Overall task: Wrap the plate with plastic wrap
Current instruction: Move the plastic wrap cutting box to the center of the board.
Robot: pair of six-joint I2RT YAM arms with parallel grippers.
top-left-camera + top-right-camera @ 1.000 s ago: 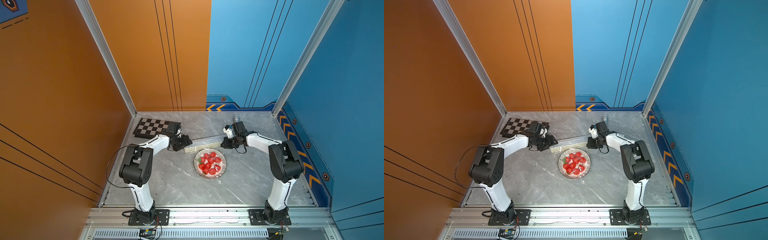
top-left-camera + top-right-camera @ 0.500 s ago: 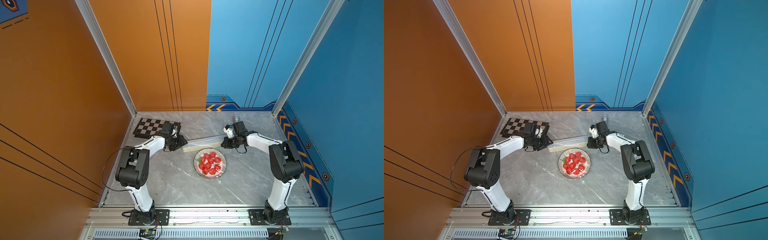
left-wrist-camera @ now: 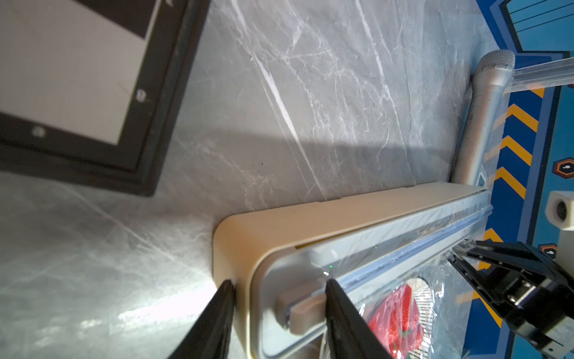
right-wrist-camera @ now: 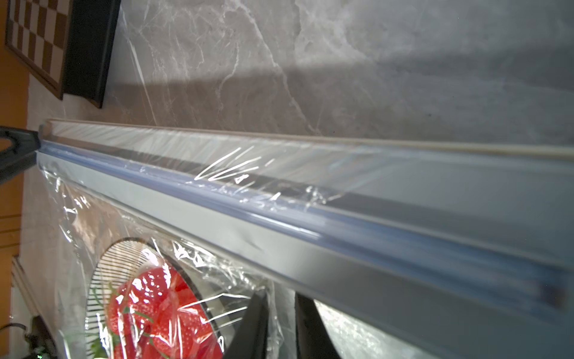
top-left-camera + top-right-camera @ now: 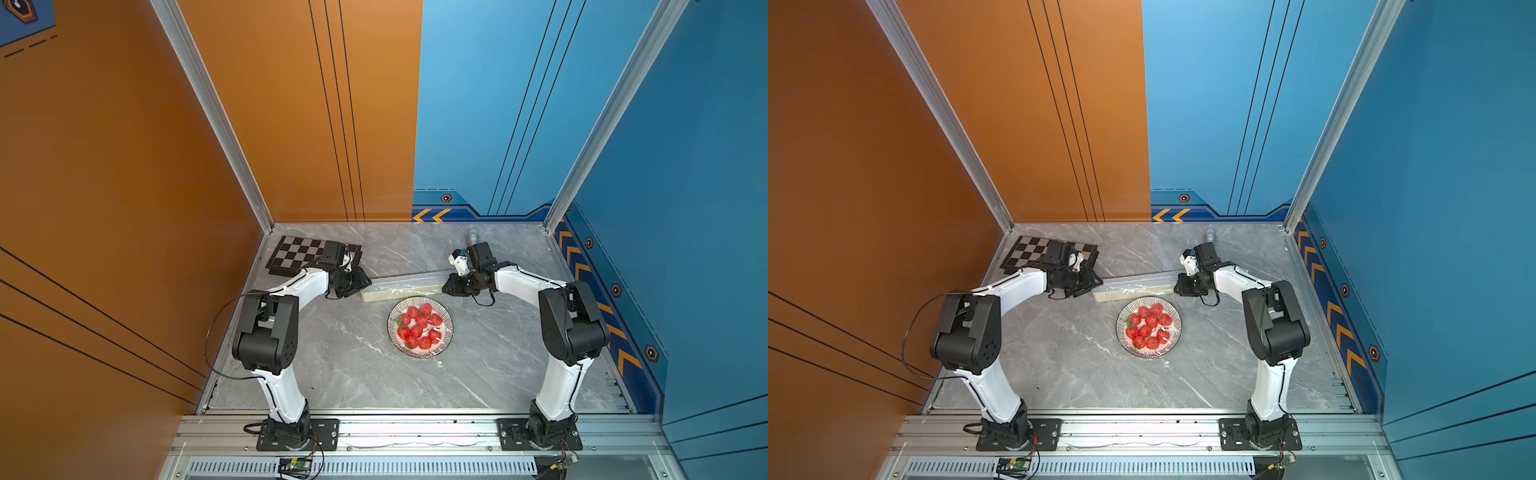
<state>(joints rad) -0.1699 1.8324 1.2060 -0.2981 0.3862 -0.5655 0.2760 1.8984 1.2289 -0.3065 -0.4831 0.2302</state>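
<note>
1. White plate (image 5: pixel 420 354) sits mid-table (image 5: pixel 353 365), nearest you, right up against the box; can't tell if they touch. Film (image 4: pixel 198 256) lies crinkled over it and runs up to the box lid. Looks cut to me.
2. Right gripper (image 4: pixel 279 295): at the box's right end, jaws a crack apart, film showing in the gap, nothing clamped. You get no tension from that side.
3. Box (image 5: pixel 395 289) lies slanted behind the plate, between both grippers.
4. Left gripper (image 3: pixel 278 283): pinching the box's left end, one finger on the cream outer wall, the other against the slider (image 3: pixel 302 306).
5. Step in hand, my read: grip the box at both ends and move it back, away from the plate.
   - Check your grip moves the whole box, not just the slider.
   - Move the box straight back with both grippers, steady.

6. Far side: chessboard (image 5: pixel 299 253) behind the left gripper, rod (image 5: pixel 472 237) behind the right. Both behind the box; keep your wrists off them.
</note>
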